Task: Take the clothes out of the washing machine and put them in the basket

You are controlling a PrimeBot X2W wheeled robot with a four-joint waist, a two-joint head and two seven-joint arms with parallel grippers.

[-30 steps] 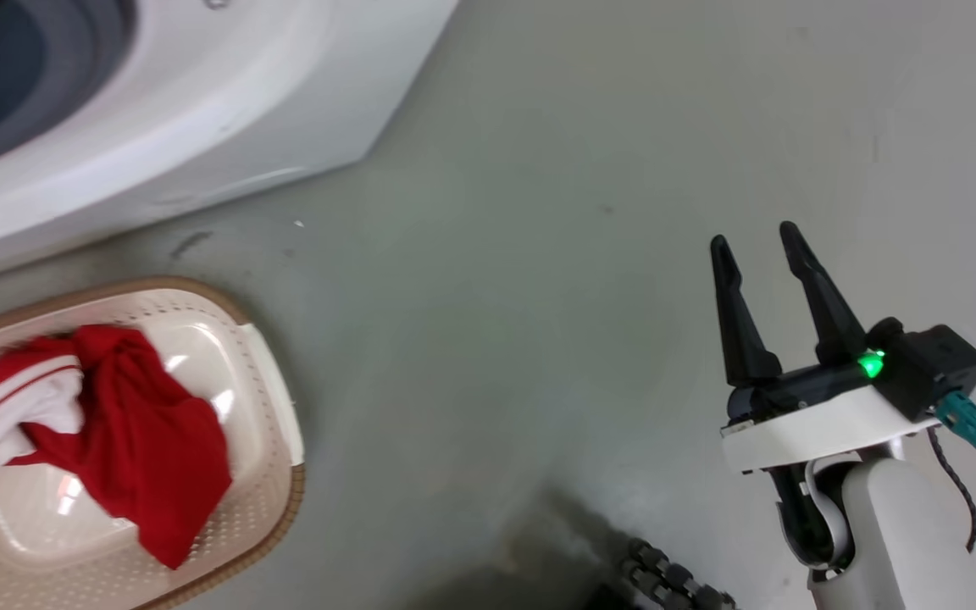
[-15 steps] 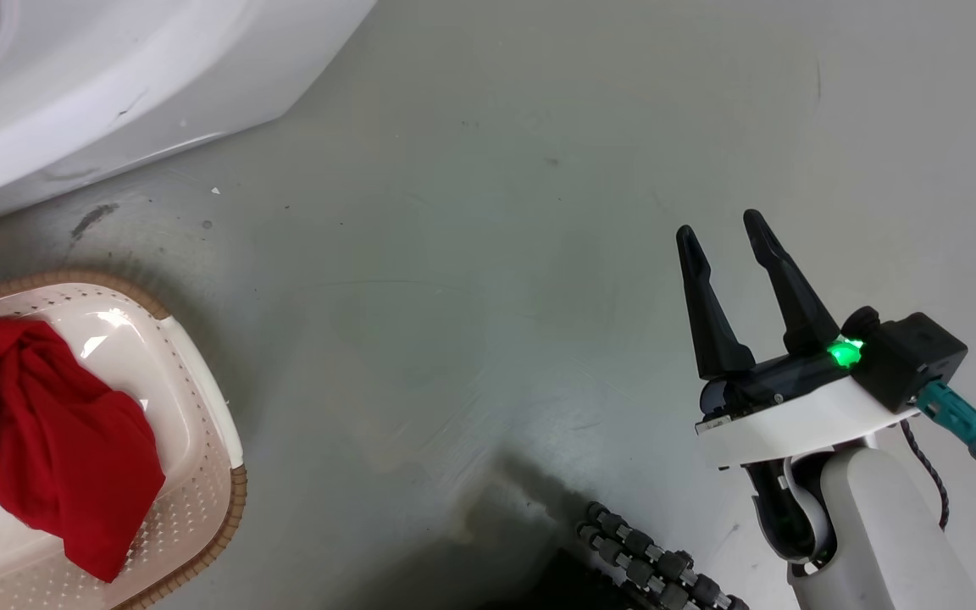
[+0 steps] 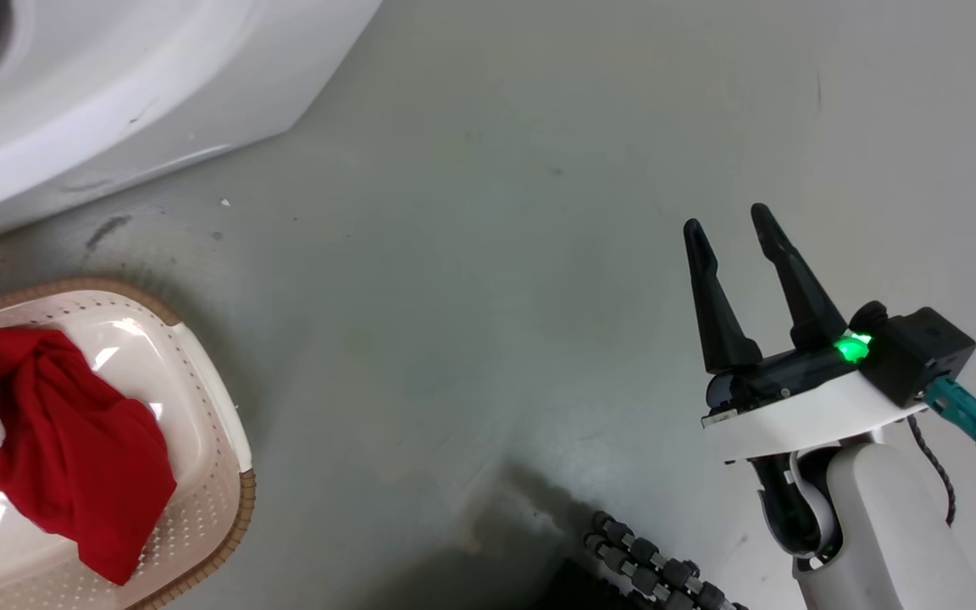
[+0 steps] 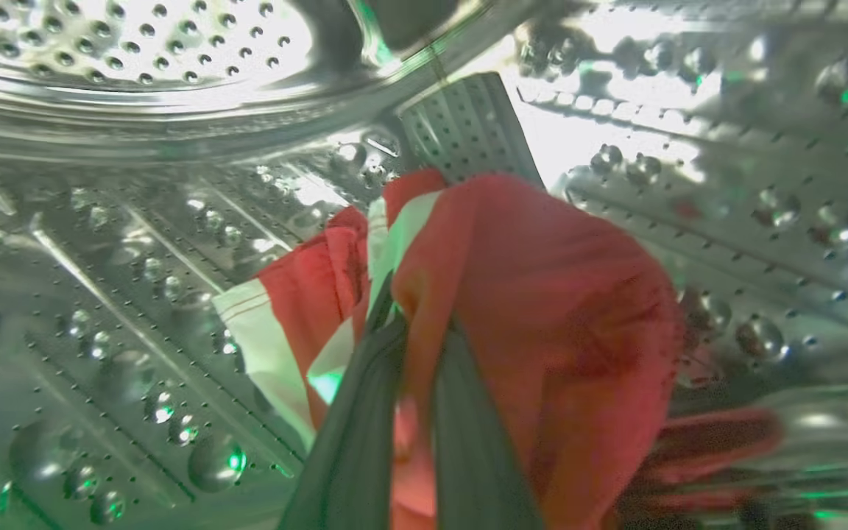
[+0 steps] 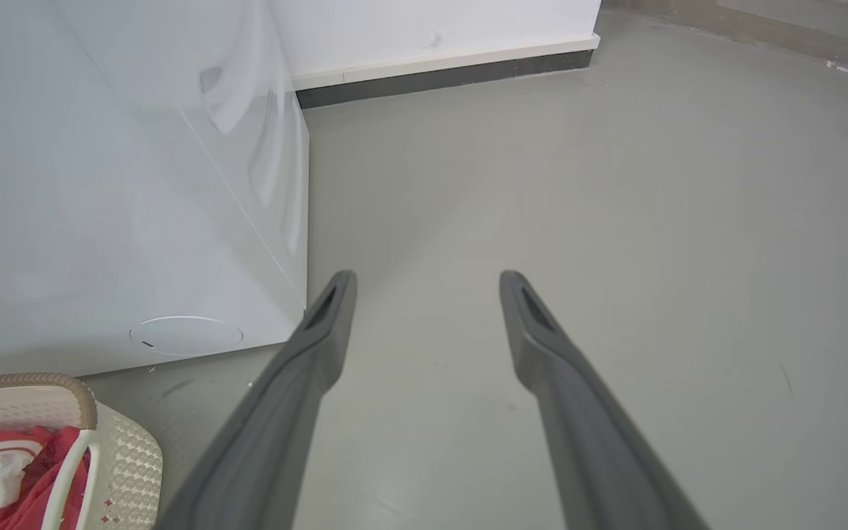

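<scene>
Head view, progress?
— One red garment (image 3: 73,457) lies in the basket (image 3: 230,424), near the washing machine (image 3: 115,93). Right gripper (image 3: 726,217) hangs over bare floor (image 3: 471,254), fingers apart, empty.

Left wrist view?
— Left gripper (image 4: 417,324) is inside the steel drum (image 4: 137,243), fingers pinched on striped red cloth (image 4: 556,309). One piece or several, cannot tell.

Right wrist view?
— Fingers spread wide, basket corner at lower left. Judged partway: the drum's cloth is not yet out.
</scene>
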